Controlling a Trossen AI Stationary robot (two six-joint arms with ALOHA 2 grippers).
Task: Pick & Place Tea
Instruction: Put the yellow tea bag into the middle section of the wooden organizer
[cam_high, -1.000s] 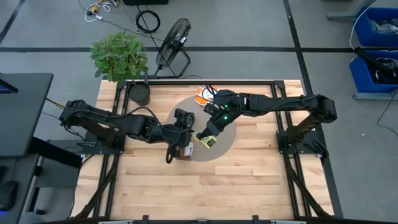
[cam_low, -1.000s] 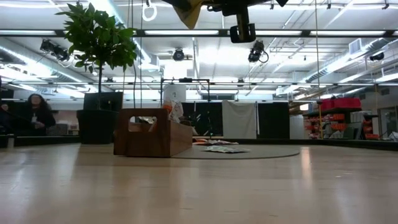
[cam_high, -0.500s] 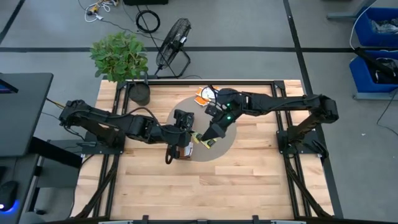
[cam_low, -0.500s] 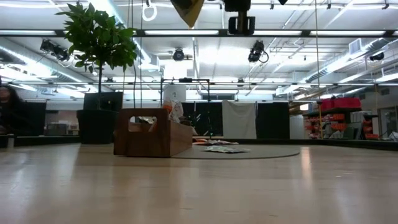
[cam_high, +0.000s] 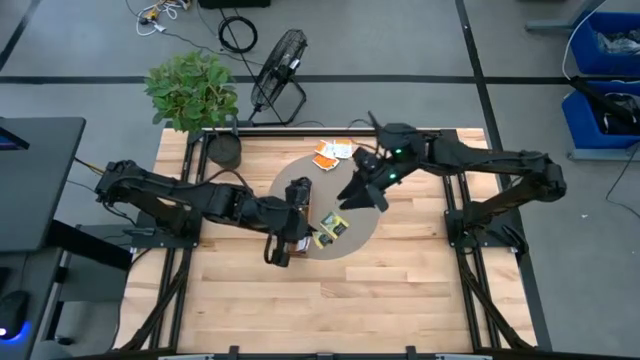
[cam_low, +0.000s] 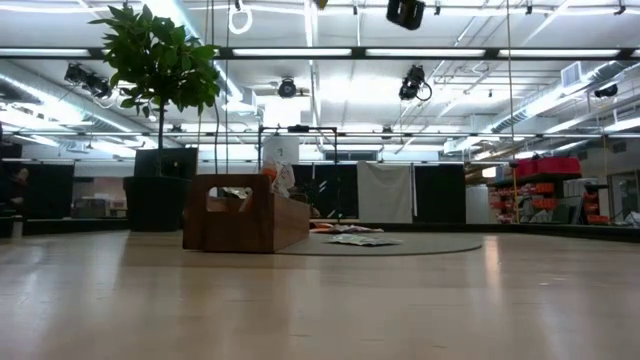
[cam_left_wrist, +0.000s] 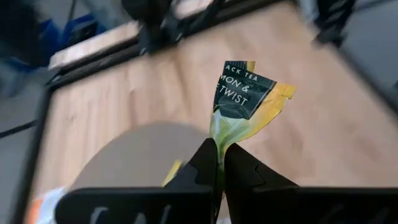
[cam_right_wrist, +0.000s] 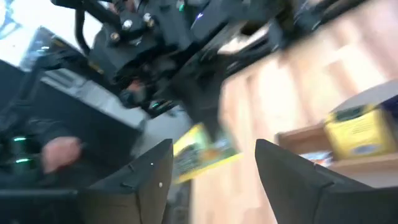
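Tea sachet (cam_left_wrist: 247, 99), yellow-green and dark, stands pinched in the left gripper (cam_high: 305, 232), right over the wooden tray (cam_high: 296, 242) on the round mat (cam_high: 330, 205); the right gripper (cam_high: 352, 196), fingers spread and empty, hangs farther right above the mat.

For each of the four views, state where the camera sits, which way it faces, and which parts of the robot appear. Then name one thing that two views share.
High view: overhead, looking straight down; both arms, round grey mat.
Low view: table height, looking level into the room; wooden tray, potted plant.
Left wrist view: behind the left pincer, shut on a yellow-green tea sachet.
Right wrist view: behind the open right pincer, facing the left arm.
Shared: the sachet also appears in the right wrist view.
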